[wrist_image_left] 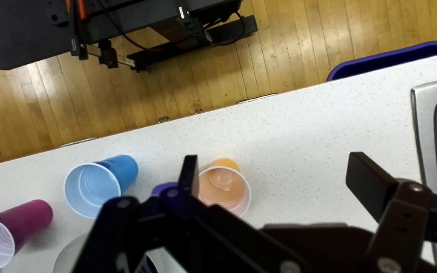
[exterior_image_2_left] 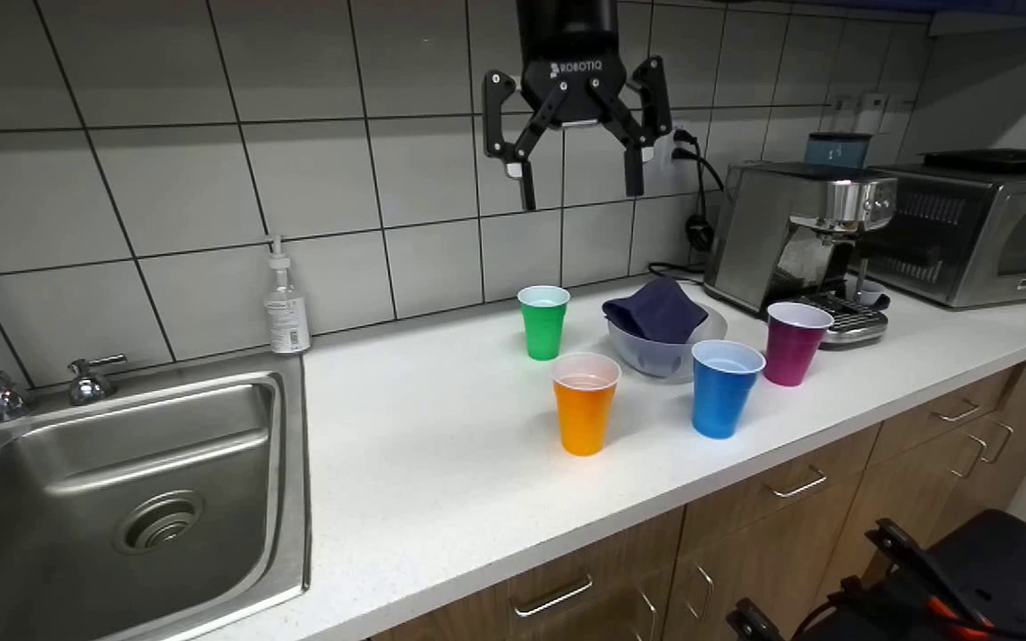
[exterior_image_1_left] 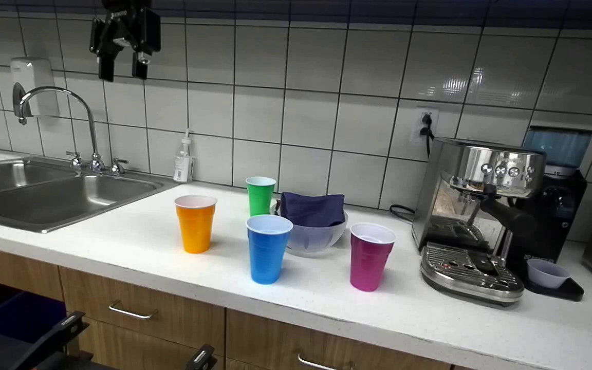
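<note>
The gripper (exterior_image_2_left: pixel 581 190) hangs high over the counter (exterior_image_2_left: pixel 424 445), empty and touching nothing, its fingers (wrist_image_left: pixel 368 184) spread wide and pointing down. Reckoned from the bowl (exterior_image_1_left: pixel 316 240), it is well above and over toward the side of the sink (exterior_image_2_left: pixel 293 499).

The orange cup (wrist_image_left: pixel 226 195) looks to be the thing nearest to it. This cup stands on the counter on the sink side of the bowl, apart from it. What counts here is the downward relation: the cup lies well below the gripper, upright, its long axis roughly in line with the fingers and its mouth facing up. In the wrist view it shows within the gap, closer to the finger on the bowl's side, which hides part of its rim, and well apart from the finger on the side away from the bowl. The fingers seem spread along the counter's length, so across the cup's width. Whether the cup sits straight under the gripper I cannot tell.

The other cups also stand upright about the bowl: the green cup (exterior_image_1_left: pixel 260 199) toward the wall (exterior_image_1_left: pixel 257 115) and on its sink side, the blue cup (exterior_image_1_left: pixel 267 256) in front of it, the magenta cup (exterior_image_1_left: pixel 369 264) in front and toward the coffee machine (exterior_image_2_left: pixel 749 236). A dark blue cloth (exterior_image_1_left: pixel 311 210) lies in the bowl.
</note>
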`<state>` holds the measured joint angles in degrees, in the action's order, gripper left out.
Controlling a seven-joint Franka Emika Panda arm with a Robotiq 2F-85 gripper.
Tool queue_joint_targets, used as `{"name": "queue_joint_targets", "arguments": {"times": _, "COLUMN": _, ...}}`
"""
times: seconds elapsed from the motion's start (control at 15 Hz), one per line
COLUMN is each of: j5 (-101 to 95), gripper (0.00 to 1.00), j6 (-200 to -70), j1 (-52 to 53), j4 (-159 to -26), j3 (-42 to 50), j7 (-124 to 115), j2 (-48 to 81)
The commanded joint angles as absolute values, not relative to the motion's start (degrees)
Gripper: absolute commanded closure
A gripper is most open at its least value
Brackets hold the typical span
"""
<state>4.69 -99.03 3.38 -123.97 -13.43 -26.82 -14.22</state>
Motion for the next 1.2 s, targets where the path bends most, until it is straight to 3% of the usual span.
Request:
{"name": "queue_joint_targets", "arguments": {"times": 0.0, "j5": 3.86, "gripper": 0.00, "j6": -99.48, "j1": 4.23, "j4": -124.27, "j3": -12.86, "j7": -28.30, "j2": -13.95}}
{"name": "queue_joint_targets", "arguments": {"times": 1.13, "j5": -3.46, "gripper": 0.00, "j6": -110.80, "j1": 3.69, "j4": -131.73, "j3": -12.47, "j7": -36.57, "j2": -12.07}}
